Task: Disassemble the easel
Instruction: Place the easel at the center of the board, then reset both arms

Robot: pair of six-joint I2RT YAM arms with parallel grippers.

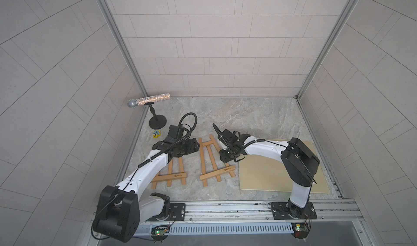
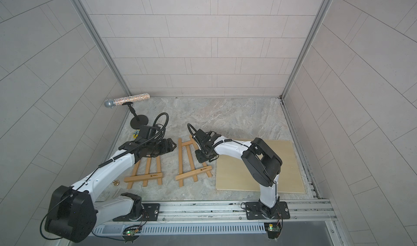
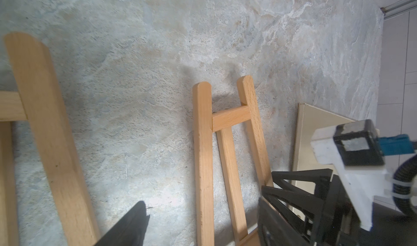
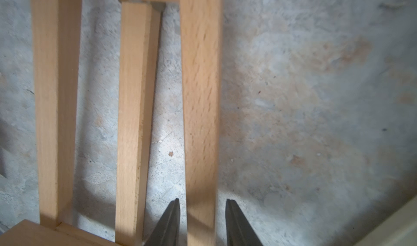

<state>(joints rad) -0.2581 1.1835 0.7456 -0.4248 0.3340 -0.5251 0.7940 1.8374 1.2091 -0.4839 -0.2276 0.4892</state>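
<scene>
Two arms (image 1: 153,163) bent low | left claw (image 1: 196,147) spread above table (image 1: 248,120) | right claw (image 4: 202,202) parted astride easel rail (image 4: 200,98)

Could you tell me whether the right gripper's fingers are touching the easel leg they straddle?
Apart. The right wrist view shows the right gripper astride the easel leg, with tabletop visible between each finger and that leg.

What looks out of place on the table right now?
A small brass-coloured piece lies loose on the table beside the left easel, close to the left arm; possibly a removed fastener. That easel and the right easel lie flat; nothing looks broken.
</scene>
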